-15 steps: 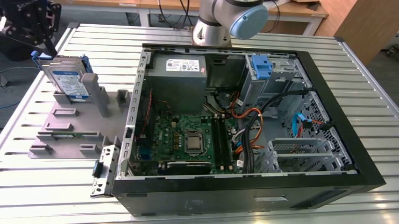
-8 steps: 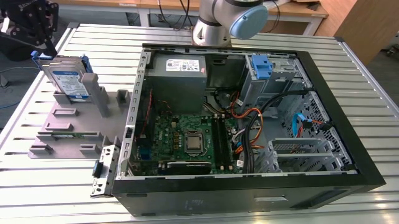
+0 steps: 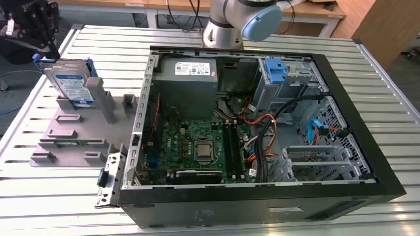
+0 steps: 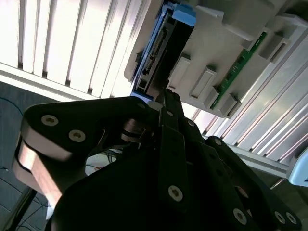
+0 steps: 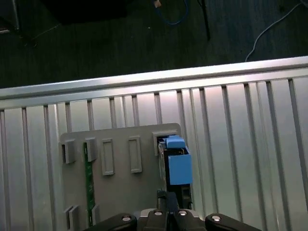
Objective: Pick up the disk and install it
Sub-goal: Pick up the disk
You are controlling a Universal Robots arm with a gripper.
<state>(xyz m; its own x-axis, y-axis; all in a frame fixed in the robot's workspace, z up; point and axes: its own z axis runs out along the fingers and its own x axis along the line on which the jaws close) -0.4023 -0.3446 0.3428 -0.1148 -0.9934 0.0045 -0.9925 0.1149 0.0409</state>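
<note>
One disk (image 3: 71, 83) is seen standing on its edge in a slot at one end of a grey holder (image 3: 78, 125). The holder is laid flat on a slatted metal table (image 3: 387, 113), at the exterior view's left of an open computer case (image 3: 367, 189). The disk's white and blue label is turned towards the camera in the exterior view. Its blue frame is seen along its upper edge in the first wrist view (image 5: 179, 166) and beside its dark connector edge in the second wrist view (image 4: 161, 53).

The gripper (image 3: 39, 42) is held close over the disk, on the side away from the case. In both wrist views (image 4: 163, 94) (image 5: 171, 202) it is pointed at the disk's near end. Whether it is set wide or narrow cannot be told, nor whether the disk is touched.

A green circuit strip (image 5: 88, 192) is slotted into the holder, well apart from the disk. Inside the case, a grey power-supply box (image 3: 187, 73) and a blue tab (image 3: 276, 69) are found along the far wall. The arm (image 3: 239, 19) is mounted behind the case.
</note>
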